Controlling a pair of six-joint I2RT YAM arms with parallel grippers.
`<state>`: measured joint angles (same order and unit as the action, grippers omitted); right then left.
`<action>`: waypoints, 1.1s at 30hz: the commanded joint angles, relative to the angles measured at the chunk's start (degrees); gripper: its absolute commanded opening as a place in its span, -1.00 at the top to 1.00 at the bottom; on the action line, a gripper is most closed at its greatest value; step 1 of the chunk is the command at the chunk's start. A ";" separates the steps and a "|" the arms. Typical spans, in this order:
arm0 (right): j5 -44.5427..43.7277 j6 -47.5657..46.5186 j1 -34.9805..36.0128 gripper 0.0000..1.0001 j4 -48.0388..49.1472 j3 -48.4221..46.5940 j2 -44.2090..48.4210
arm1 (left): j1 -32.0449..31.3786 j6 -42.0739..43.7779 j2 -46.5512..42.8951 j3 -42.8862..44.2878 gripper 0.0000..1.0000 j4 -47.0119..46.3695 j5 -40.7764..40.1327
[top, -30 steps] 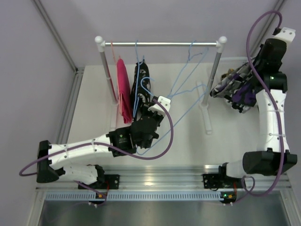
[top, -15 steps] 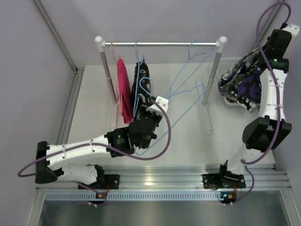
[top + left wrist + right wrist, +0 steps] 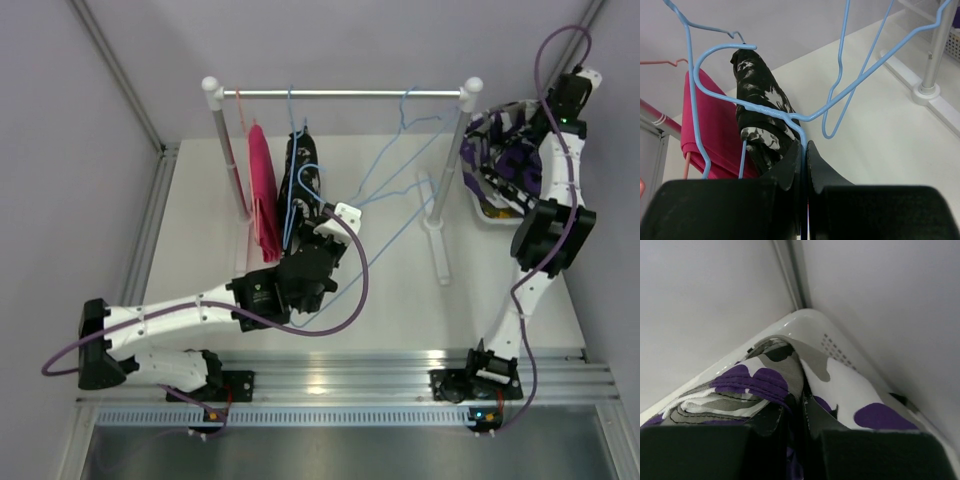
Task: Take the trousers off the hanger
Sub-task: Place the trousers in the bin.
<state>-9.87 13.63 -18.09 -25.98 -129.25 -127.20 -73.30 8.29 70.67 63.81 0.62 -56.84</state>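
Observation:
Hot pink trousers (image 3: 263, 195) and black white-print trousers (image 3: 300, 175) hang on wire hangers at the rail's left end. They also show in the left wrist view: the pink pair (image 3: 715, 125) and the black pair (image 3: 760, 115). My left gripper (image 3: 325, 218) is shut on an empty blue wire hanger (image 3: 800, 125), gripping it just below its hook. My right gripper (image 3: 802, 402) is shut on the purple-white-black camouflage trousers (image 3: 755, 382), held off the hangers at the back right (image 3: 505, 150), over a white basket (image 3: 812, 322). The yellow-olive pair is hidden.
The metal rail (image 3: 340, 93) rests on two white-capped posts (image 3: 470, 90). An empty blue hanger dangles from its right half. The white basket's rim (image 3: 492, 213) shows right of the right post, close to the back wall and corner.
My right arm has swung down and back toward the far right corner, carrying the purple camouflage trousers over the basket. My left arm has stayed almost still on the hanger.

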 commanded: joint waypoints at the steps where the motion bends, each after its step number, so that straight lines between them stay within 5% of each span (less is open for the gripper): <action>1: 1.08 1.05 -0.02 1.00 -0.83 -0.74 -6.56 | 0.79 -0.82 0.78 1.05 1.00 -1.59 0.15; 16: 3.80 5.53 -1.25 1.00 -1.10 7.42 -12.02 | 1.67 -2.41 0.96 0.96 1.00 -0.89 1.64; 17: 3.98 5.62 -1.42 0.85 -0.83 7.70 -11.50 | 1.67 -2.67 0.78 0.96 1.00 -0.89 1.82; 19: 5.55 5.27 -1.60 0.14 -0.48 7.70 -10.88 | 1.67 -2.93 0.43 0.96 1.00 -0.89 2.08; 23: 6.09 5.27 -1.51 -0.60 0.75 8.23 -6.33 | 1.67 -3.28 -0.01 0.88 1.00 -0.89 2.08; 26: 6.53 5.18 -1.60 -0.94 1.19 7.44 -2.46 | 1.67 -3.55 -0.36 0.88 1.00 0.96 2.35; 33: 7.84 5.79 -1.60 -0.99 -1.09 2.69 4.23 | 1.67 -3.99 -0.89 0.88 1.00 1.14 2.52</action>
<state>-1.23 19.31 -18.35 -25.10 -122.76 -130.45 -71.77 5.63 72.01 63.83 2.42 -54.63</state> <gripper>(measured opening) 0.993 0.040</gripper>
